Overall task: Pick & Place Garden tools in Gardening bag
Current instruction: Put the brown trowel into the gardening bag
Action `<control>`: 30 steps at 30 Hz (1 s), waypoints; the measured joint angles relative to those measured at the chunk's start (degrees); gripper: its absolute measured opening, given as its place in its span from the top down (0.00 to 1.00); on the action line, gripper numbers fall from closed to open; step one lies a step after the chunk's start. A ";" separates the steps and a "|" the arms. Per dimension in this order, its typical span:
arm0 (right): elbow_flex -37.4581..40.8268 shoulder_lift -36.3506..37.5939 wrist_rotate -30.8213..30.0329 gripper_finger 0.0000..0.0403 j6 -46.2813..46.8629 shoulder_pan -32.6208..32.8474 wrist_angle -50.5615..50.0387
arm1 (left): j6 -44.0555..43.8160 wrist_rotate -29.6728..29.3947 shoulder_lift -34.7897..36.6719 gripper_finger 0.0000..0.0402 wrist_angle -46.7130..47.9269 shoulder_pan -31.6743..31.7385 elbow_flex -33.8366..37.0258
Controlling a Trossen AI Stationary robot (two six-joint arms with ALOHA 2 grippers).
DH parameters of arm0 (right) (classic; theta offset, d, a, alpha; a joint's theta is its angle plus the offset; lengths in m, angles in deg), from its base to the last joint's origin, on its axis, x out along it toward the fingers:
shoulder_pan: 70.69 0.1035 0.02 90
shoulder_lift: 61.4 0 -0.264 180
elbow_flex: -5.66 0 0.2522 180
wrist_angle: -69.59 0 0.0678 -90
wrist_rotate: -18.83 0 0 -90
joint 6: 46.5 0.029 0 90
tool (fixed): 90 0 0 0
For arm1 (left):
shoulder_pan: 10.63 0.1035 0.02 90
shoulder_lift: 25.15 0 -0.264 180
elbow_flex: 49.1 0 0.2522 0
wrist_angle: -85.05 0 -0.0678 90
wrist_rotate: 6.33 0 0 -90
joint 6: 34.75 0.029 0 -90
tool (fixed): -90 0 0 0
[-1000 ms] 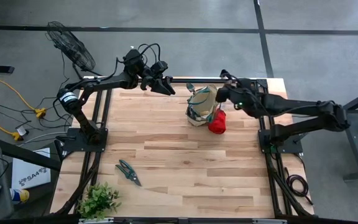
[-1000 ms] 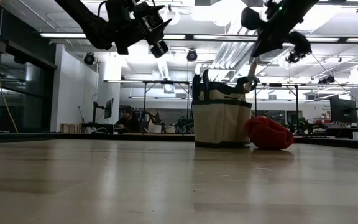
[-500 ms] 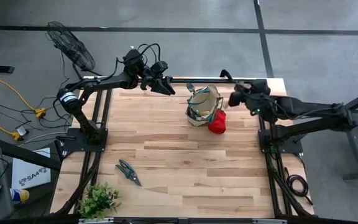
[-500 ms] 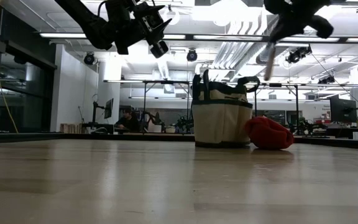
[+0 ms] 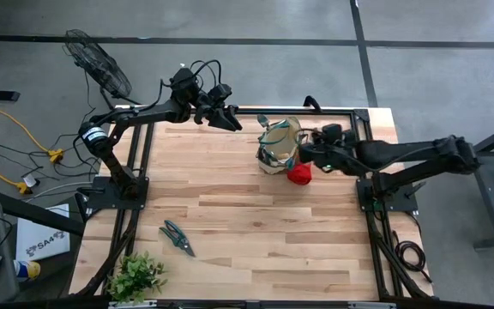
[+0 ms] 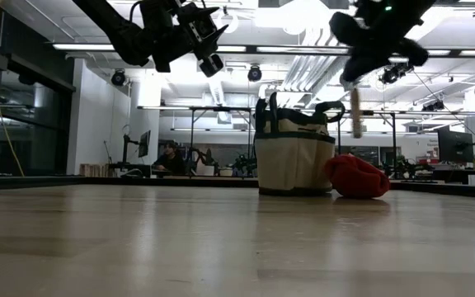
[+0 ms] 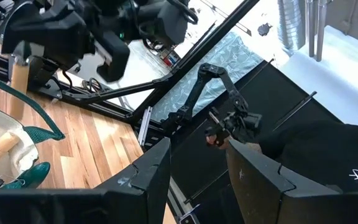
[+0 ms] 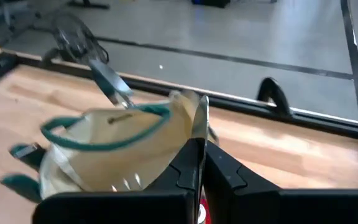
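Moved since the earlier frames: right claw, shifted a little toward the near side of the desk and lowered slightly, still just beside the right rim of the gardening bag. Wooden-handled tool carried along, righted from a tilt to plumb. Left arm as before.

Entries, left to right:

- Leafy plant: near-left corner of desk, no part of the job.
- Pruning shears: flat on desk, well apart from bag, long axis diagonal across the boards. Not yet collected.
- Left claw: raised above the far-left part of desk, parted partway, holding nothing. Judged parked clear to leave the bag free for the other arm.
- Gardening bag: upright at far centre, mouth upward, with a metal tool head protruding from it.
- Red bundle: on desk, touching the bag's right side at the base.
- Right claw: closed tight on the tool's metal end, seen edge-on between the fingers. Trowel or fork, cannot tell. Tool's long axis vertical, wooden handle pointing down, metal end up. Hanging beside the rim and over the red bundle, not yet inside the bag. Judged held this way for a handle-first drop, with a small shift toward the mouth likely needed first.
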 joint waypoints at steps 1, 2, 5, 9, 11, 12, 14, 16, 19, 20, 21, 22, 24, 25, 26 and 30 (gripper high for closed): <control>0.00 -1.30 -0.69 0.99 -0.20 -0.02 2.09 | 0.01 0.00 0.00 0.62 0.02 0.00 -0.01; 0.00 -2.42 -1.40 0.99 -0.78 -0.02 4.15 | 0.00 -0.01 0.00 0.62 0.02 0.00 -0.01; 0.00 -5.11 -4.41 0.99 -2.54 -0.02 10.02 | 0.00 -0.02 0.00 0.62 0.02 0.00 -0.02; 0.00 -6.67 -8.07 0.99 -2.83 -0.02 12.73 | -0.04 0.00 0.00 0.62 0.00 0.00 -0.01; 0.00 -6.98 -9.45 0.99 -2.44 -0.07 13.25 | -0.12 0.00 0.00 0.62 0.02 0.00 -0.01; 0.00 -7.02 -9.92 0.99 -2.31 -0.15 13.59 | -0.13 0.01 0.00 0.62 0.02 0.00 -0.01; 0.00 -7.02 -10.23 0.99 -1.94 -0.54 14.42 | -0.12 0.07 0.01 0.62 0.01 0.00 -0.02; 0.00 -7.02 -10.17 0.99 -1.52 -0.94 14.63 | -0.11 0.07 0.00 0.62 0.01 0.00 -0.01; 0.00 -7.02 -9.70 0.99 -1.42 -1.40 15.02 | -0.11 0.09 0.00 0.62 0.00 0.00 -0.01; 0.00 -7.11 -9.01 0.99 -1.40 -1.62 15.21 | -0.11 0.09 0.00 0.62 0.00 -0.01 -0.02; 0.00 -7.42 -8.40 0.99 -1.38 -1.82 15.31 | -0.11 0.11 0.00 0.62 0.00 0.00 -0.02; 0.00 -7.84 -7.94 0.99 -1.38 -1.97 15.31 | -0.11 0.11 0.00 0.62 0.00 0.00 -0.01; 0.00 -8.91 -7.18 0.99 -1.36 -2.03 15.26 | -0.09 0.13 0.00 0.62 0.00 0.00 0.00; 0.00 -9.57 -7.15 0.99 -1.18 -2.03 15.33 | -0.09 0.13 0.00 0.62 0.01 0.00 -0.01; 0.00 -10.09 -7.12 0.99 -0.80 -2.03 15.30 | -0.09 0.13 0.00 0.62 0.00 0.00 -0.02; 0.00 -12.69 -6.74 0.99 2.02 -2.03 15.00 | -0.08 0.17 0.00 0.62 0.01 0.00 -0.01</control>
